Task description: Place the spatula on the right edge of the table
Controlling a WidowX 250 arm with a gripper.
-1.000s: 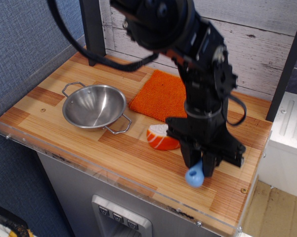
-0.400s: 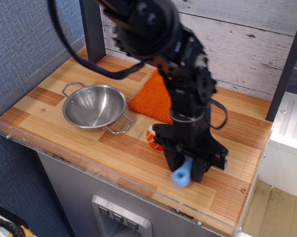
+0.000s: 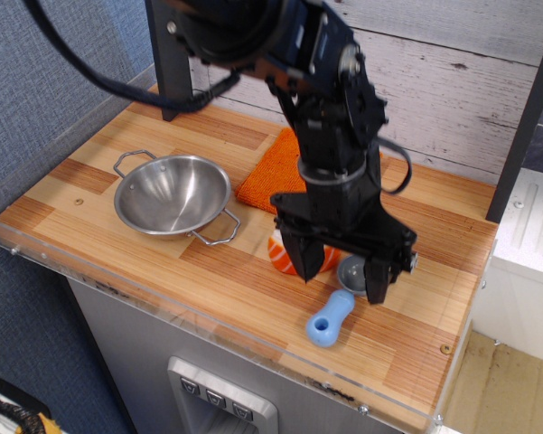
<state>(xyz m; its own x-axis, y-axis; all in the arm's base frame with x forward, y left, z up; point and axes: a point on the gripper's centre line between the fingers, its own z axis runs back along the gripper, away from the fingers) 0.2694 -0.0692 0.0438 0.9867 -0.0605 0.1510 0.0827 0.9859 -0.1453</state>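
Observation:
The spatula [image 3: 332, 316] lies flat on the table [image 3: 126, 235], right of centre near the front rim. Its light-blue handle points to the front left. Its round grey head [image 3: 351, 269] sits just under the gripper. My gripper [image 3: 341, 268] hangs above the spatula's head with its two black fingers spread wide apart, open and empty. The left finger stands in front of the orange-and-white toy; the right finger is just right of the grey head.
An orange-and-white sushi-like toy [image 3: 284, 258] sits just left of the spatula, partly behind the gripper. A steel bowl [image 3: 172, 194] with wire handles stands at the left. An orange cloth [image 3: 273, 179] lies behind. A clear acrylic rim [image 3: 253, 357] runs along the front.
The gripper has opened and let go of the spatula, which now lies on the table. The gripper has risen a little and moved left from where it was a second ago.

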